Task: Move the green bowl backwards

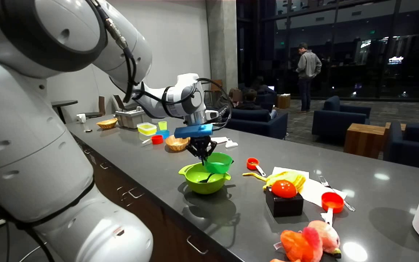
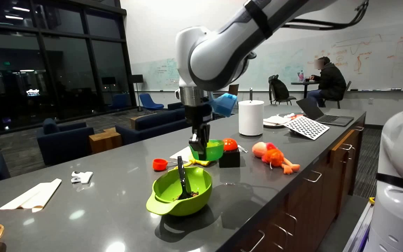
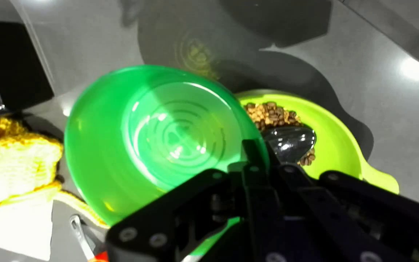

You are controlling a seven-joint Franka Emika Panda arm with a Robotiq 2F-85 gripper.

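Observation:
The green bowl (image 1: pixel 219 164) hangs in the air in both exterior views, slightly tilted, beside and above the lime bowl (image 1: pixel 203 186). My gripper (image 1: pixel 203 160) is shut on its side wall, one finger inside and one outside. The wrist view shows the fingers (image 3: pixel 262 147) pinching the rim of the green bowl (image 3: pixel 104 145), which looks empty. In an exterior view the green bowl (image 2: pixel 214 152) is behind the lime bowl (image 2: pixel 191 206). The lime bowl stands on the counter with a black spoon (image 2: pixel 181 176) and brown beans in it. Its far part is hidden in the wrist view.
A black block with a red dome (image 1: pixel 284 189), a yellow cloth (image 1: pixel 286 178) and red measuring cups (image 1: pixel 332 202) lie near the green bowl. Plush toys (image 2: pixel 275 155) and a paper roll (image 2: pixel 251 118) stand farther off. A wicker basket (image 1: pixel 176 143) stands behind the gripper.

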